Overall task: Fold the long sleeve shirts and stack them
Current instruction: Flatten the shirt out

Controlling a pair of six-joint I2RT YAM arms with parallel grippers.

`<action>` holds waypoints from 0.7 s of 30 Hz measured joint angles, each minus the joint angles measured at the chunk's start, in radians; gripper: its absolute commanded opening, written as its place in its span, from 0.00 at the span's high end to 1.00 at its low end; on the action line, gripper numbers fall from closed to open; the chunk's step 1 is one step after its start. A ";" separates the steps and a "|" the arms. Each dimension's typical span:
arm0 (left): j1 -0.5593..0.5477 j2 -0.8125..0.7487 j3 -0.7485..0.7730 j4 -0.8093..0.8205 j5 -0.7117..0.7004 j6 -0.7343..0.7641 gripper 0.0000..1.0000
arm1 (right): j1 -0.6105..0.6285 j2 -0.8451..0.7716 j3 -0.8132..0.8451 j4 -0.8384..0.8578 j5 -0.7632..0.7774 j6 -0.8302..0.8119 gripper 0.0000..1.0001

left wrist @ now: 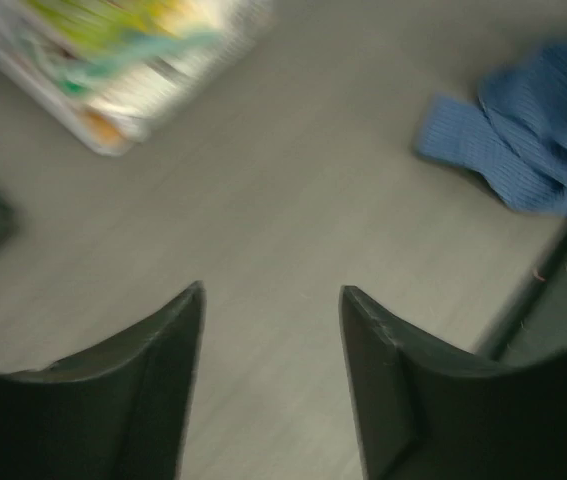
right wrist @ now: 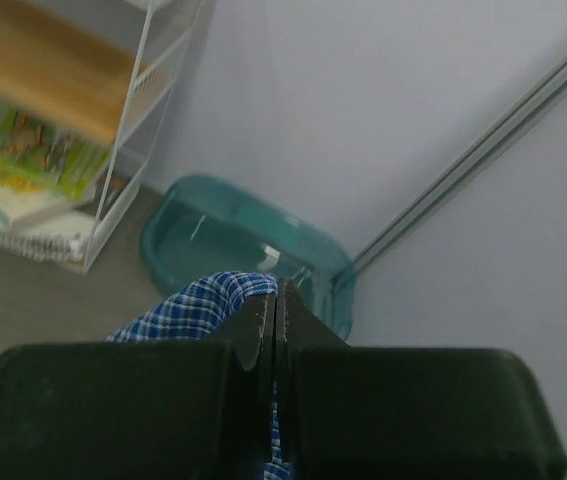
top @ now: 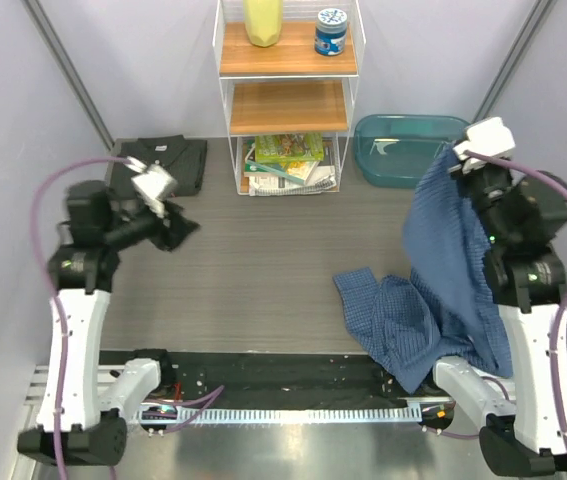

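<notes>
Blue checked shirt (top: 441, 262) hangs from the raised right tool (right wrist: 275, 296), whose jaws are pinched tight on its cloth. Its lower part lies bunched on the desk (top: 263, 260). The charcoal shirt (top: 178, 155) lies folded at the back left. The left tool (left wrist: 273, 292) stands partly open and holds nothing.

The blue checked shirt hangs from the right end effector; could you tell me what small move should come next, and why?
Probably bring the open, empty left end effector across to the blue checked shirt to take a second hold: the right end effector pinches it alone, and its lower part lies bunched on the table.
</notes>
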 measured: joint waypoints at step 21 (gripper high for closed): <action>-0.989 0.387 -0.370 0.600 -0.546 -0.441 0.22 | -0.001 -0.123 -0.060 0.066 0.019 0.070 0.99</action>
